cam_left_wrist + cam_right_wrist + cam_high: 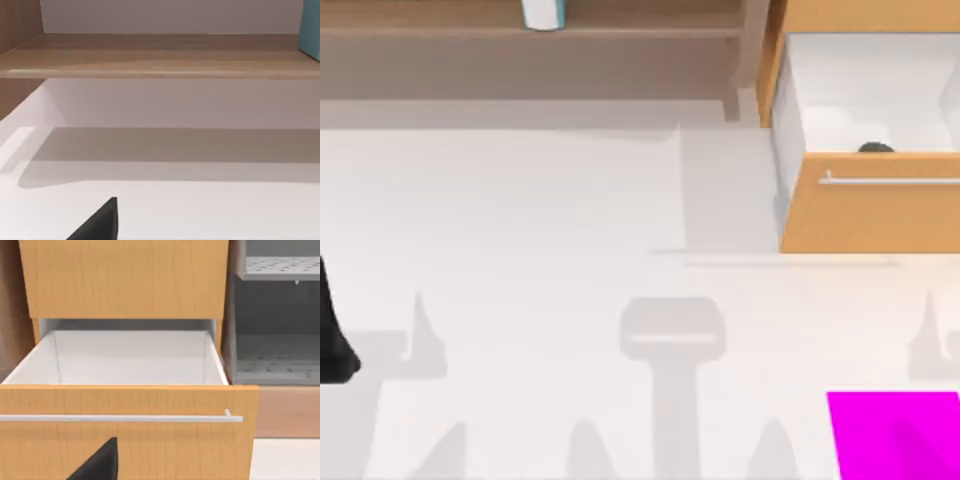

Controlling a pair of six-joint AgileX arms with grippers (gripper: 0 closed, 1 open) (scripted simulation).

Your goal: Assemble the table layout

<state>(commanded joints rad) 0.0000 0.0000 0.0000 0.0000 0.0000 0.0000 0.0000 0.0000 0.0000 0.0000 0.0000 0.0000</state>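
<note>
Desk [520, 300]: broad white top, filling the middle and lower frame of the top view. Nothing of the layout stands on its open surface yet, so you should count the task as barely begun, by my reading.

Mat [895, 435]: magenta, flat on the desk at the lower right corner of the frame. It looks like a placement spot, though that is a guess.

Drawer [870, 200]: orange wood, white inside, pulled open at the upper right. A small dark object [876, 148] sits just behind the front panel; what it is cannot be told. The handle [120, 418] runs across the front panel in the right wrist view.

Shelf [520, 40]: brown wood, along the upper left. A pale blue-white container [542, 14] stands on it at the top edge.

Left arm [332, 330]: dark shape at the left edge of the frame, low over the desk. Whether its fingers are apart or closed, you cannot tell.

Right arm: facing the open drawer, to judge from its wrist view; finger state cannot be told.

Left to do, likely: fetch items from drawer and shelf, and set them out on the desk.
</note>
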